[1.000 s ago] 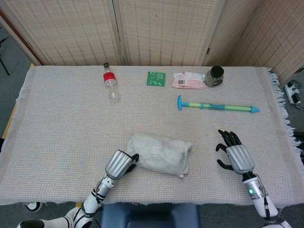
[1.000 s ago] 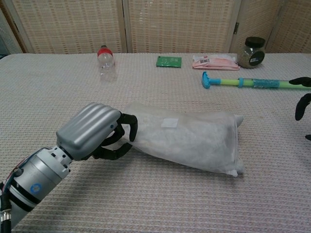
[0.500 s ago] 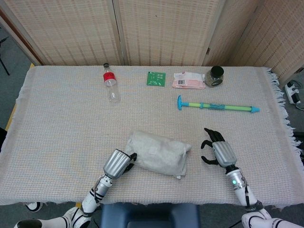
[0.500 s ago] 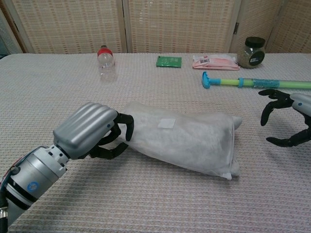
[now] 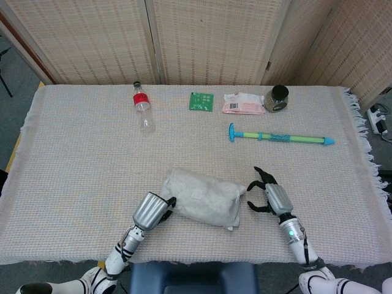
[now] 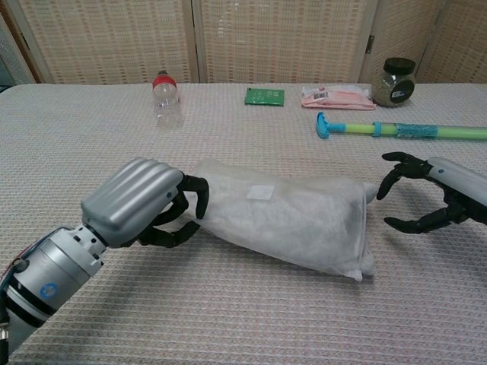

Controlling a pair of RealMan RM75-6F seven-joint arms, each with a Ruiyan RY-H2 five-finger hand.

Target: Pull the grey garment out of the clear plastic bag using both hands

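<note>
The clear plastic bag (image 5: 203, 197) (image 6: 293, 214) lies near the table's front edge, stuffed with the folded grey garment, which fills it. My left hand (image 5: 152, 210) (image 6: 144, 204) grips the bag's left end, its dark fingers curled onto the plastic. My right hand (image 5: 267, 196) (image 6: 434, 195) hovers just off the bag's right end, fingers spread and nothing in it. A small gap separates its fingertips from the bag's corner (image 6: 371, 189).
At the back of the table are a plastic bottle with a red label (image 5: 143, 105), a green card (image 5: 201, 101), a pink packet (image 5: 243, 103) and a dark jar (image 5: 277, 98). A blue-green pump tube (image 5: 282, 137) lies behind my right hand.
My right hand has moved left across the table, from well clear of the bag to just beside its right end. The left hand has tugged the bag slightly left.
</note>
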